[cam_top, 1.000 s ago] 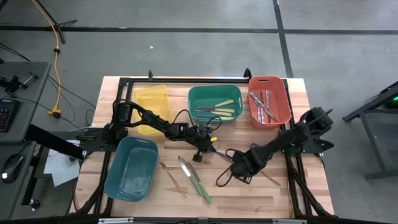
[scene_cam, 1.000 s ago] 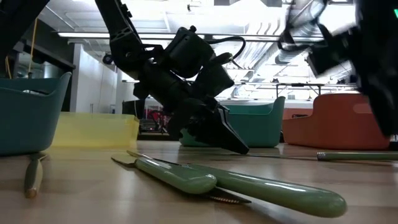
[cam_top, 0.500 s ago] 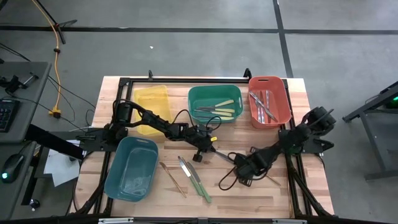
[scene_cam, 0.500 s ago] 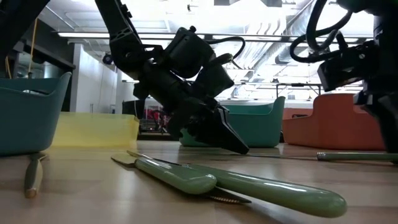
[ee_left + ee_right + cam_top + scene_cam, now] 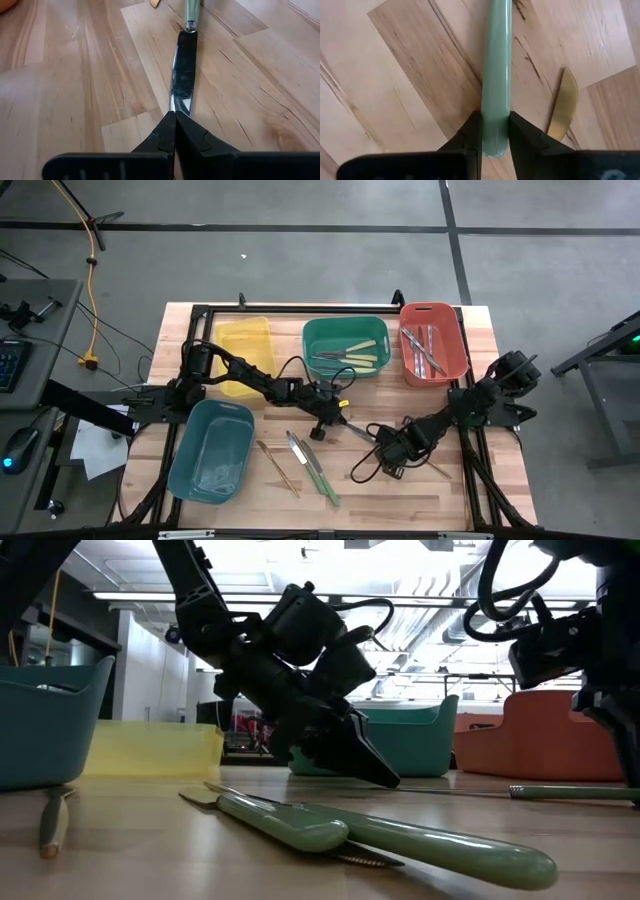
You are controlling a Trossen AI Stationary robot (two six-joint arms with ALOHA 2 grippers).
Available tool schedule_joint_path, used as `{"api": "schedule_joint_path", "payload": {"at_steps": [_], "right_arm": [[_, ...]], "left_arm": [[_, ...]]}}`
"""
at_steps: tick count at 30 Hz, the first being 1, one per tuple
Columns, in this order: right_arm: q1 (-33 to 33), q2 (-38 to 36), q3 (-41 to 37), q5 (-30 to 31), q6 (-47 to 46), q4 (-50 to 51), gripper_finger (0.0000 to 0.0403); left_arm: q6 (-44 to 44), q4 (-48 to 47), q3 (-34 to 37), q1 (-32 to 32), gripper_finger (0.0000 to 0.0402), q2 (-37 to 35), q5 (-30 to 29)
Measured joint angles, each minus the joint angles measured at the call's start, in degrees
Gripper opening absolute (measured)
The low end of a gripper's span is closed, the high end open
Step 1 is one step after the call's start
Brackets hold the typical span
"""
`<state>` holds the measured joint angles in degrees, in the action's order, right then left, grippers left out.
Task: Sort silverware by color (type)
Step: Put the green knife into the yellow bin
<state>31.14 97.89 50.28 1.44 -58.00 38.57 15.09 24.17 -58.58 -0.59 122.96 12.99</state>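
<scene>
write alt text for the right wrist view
The right gripper has its two dark fingers closed on the end of a pale green utensil handle lying on the wooden table. A gold-coloured metal blade tip lies beside it, apart from the fingers.

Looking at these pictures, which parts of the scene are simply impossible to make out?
- High view: the knife between the two tools is mostly covered by the arms and cables.
- Right wrist view: the green handle runs off the picture's edge, so its working end is unseen; the right tool is shut on it.
- Low view: the teal bin shows only its wall; its contents stay hidden.
- Left wrist view: whether the shut left tool pins the blade.
</scene>
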Motion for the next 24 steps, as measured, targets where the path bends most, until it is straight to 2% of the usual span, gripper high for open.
{"api": "schedule_joint_path", "payload": {"at_steps": [3,12,24], "right_arm": [[0.01,0.04,0.00,-0.10,-0.13,0.02,0.0051],[-0.01,0.51,3.23,-0.49,0.39,4.64,0.0051],[-0.01,0.59,7.85,-0.45,4.51,10.62,0.0051]], "left_arm": [[-0.02,-1.93,0.08,0.15,0.0000,-2.14,-0.41],[0.44,-18.29,0.31,1.87,0.0000,-12.10,-4.12],[0.63,-27.41,1.96,4.54,0.0000,-15.82,-5.53]]}}
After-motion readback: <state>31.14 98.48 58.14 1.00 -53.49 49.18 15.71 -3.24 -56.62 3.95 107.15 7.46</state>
